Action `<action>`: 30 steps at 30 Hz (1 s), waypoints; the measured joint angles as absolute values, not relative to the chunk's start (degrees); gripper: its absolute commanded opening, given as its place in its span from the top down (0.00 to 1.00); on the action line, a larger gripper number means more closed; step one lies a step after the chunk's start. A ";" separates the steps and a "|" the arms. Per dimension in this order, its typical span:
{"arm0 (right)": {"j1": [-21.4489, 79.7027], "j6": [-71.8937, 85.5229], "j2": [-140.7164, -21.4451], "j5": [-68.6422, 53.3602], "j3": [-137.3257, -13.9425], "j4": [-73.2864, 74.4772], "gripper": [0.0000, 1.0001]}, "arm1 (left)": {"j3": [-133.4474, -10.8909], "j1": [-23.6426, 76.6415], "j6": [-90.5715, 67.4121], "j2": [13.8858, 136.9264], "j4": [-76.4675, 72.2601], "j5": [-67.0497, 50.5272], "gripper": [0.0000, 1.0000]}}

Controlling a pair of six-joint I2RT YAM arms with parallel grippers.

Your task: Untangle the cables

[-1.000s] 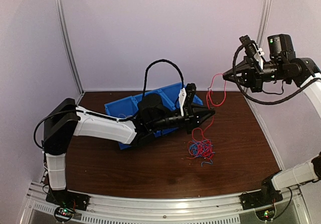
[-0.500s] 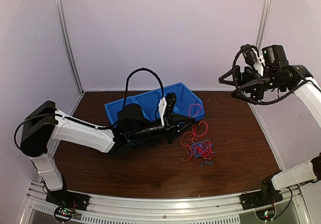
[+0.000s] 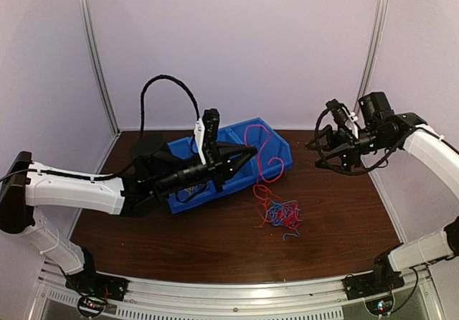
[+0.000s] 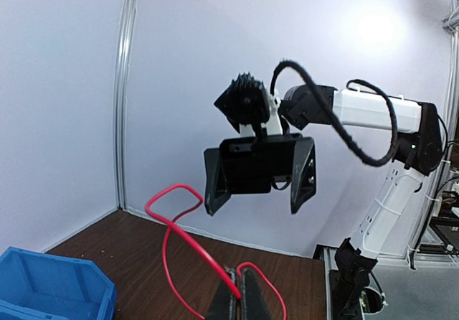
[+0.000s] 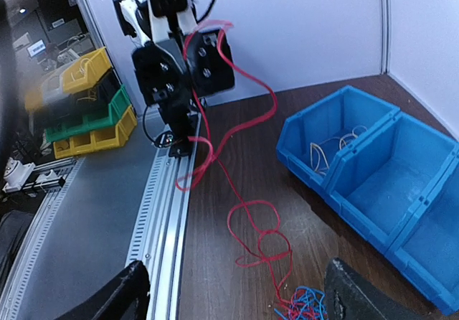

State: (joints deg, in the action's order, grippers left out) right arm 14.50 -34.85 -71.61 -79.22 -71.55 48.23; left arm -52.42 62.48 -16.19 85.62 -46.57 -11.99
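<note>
A tangled bunch of red and blue cables [image 3: 282,214] lies on the brown table, right of centre. One long red cable [image 3: 252,137] rises from it in loops to my left gripper [image 3: 252,150], which is shut on it above the blue bin. In the left wrist view the shut fingers [image 4: 231,300] pinch the red cable [image 4: 188,242]. My right gripper [image 3: 313,146] hovers to the right, open and empty. From the right wrist, the gripper [image 5: 238,273] is spread wide over the hanging red cable [image 5: 237,184] and the bunch of cables [image 5: 305,307].
A blue divided bin [image 3: 276,155] sits at the table's back centre, partly under the left arm; one compartment holds thin pale wires [image 5: 330,148]. An aluminium rail [image 5: 161,212] runs along the table's edge. Yellow and green bins [image 5: 79,112] stand off the table.
The right gripper has let go of the red cable, opened and come down. The left gripper closed on the cable, then drew back leftward with it over the bin.
</note>
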 measured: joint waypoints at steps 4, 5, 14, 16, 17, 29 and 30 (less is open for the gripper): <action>15.14 -39.59 -74.30 -73.97 -66.30 48.07 0.26 | -53.04 62.48 -15.25 81.87 -41.08 -10.15 1.00; 15.53 -39.70 -75.33 -72.18 -65.25 47.46 0.27 | -53.25 62.48 -15.00 80.86 -39.59 -9.69 1.00; 22.70 -29.69 -78.41 -49.06 -52.95 24.51 0.15 | -54.72 62.48 -12.95 74.13 -30.94 -4.78 1.00; 24.16 -28.97 -80.40 -46.57 -52.60 21.41 0.15 | -54.76 62.48 -12.69 73.78 -29.74 -3.79 1.00; 25.21 -28.73 -81.76 -45.58 -52.75 19.88 0.14 | -54.76 62.48 -12.53 73.76 -29.23 -3.46 1.00; 38.94 -25.43 -95.57 -39.72 -57.41 10.96 0.02 | -53.28 62.48 -12.32 71.00 -24.18 4.73 1.00; 39.99 -25.15 -96.86 -39.38 -58.39 10.13 0.01 | -53.06 62.48 -12.32 70.43 -23.83 5.37 1.00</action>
